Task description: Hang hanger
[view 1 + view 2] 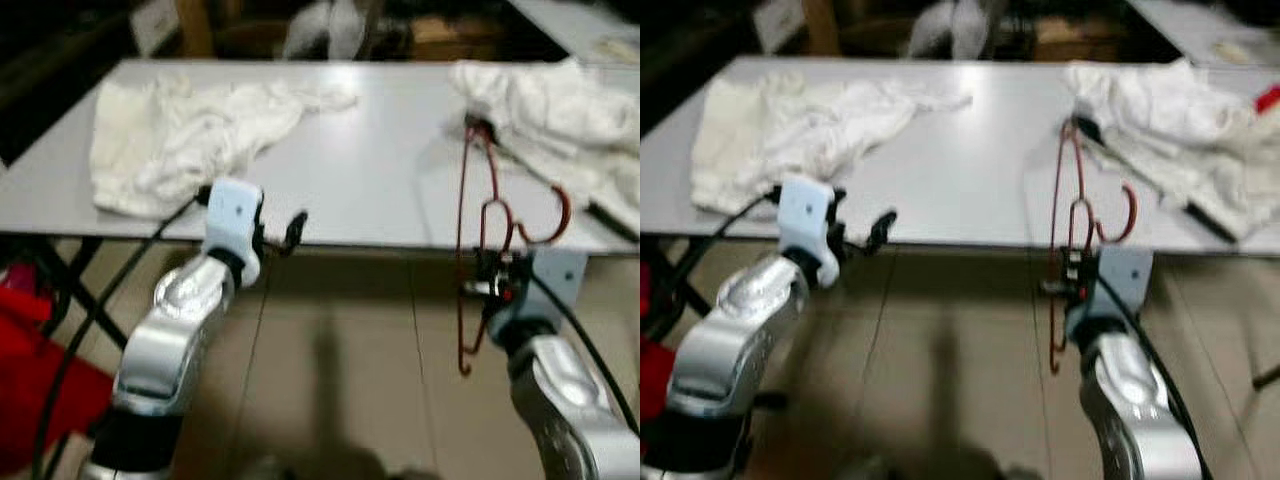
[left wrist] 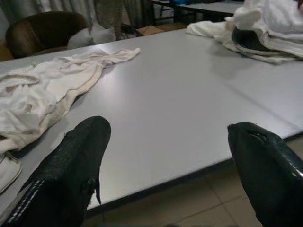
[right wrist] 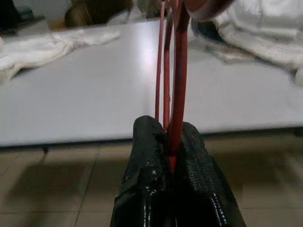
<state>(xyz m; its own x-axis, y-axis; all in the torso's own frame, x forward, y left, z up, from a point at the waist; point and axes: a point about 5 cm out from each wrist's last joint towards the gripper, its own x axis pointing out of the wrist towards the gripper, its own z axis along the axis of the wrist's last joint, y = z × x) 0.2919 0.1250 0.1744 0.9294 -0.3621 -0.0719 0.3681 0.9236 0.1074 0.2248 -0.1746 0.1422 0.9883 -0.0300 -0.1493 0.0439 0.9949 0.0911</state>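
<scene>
Arms: two, rounded silver metal shells with a bright sheen, a black band at the left one's lower joint.
Wrists: pale blue-white blocky housings, the left one overlapping the surface (image 1: 380,180) edge, the right one just below it.
Cables: black, one running along each arm to its wrist housing.
Left pincer (image 1: 285,236): two long black fingers (image 2: 71,175), textured, with rounded tips.
Right pincer (image 3: 168,142): same black textured fingers; a small red spot beside its wrist housing.

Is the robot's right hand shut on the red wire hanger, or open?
Shut: the right hand has both black fingers pressed against the thin red wire hanger, no gap showing.
</scene>
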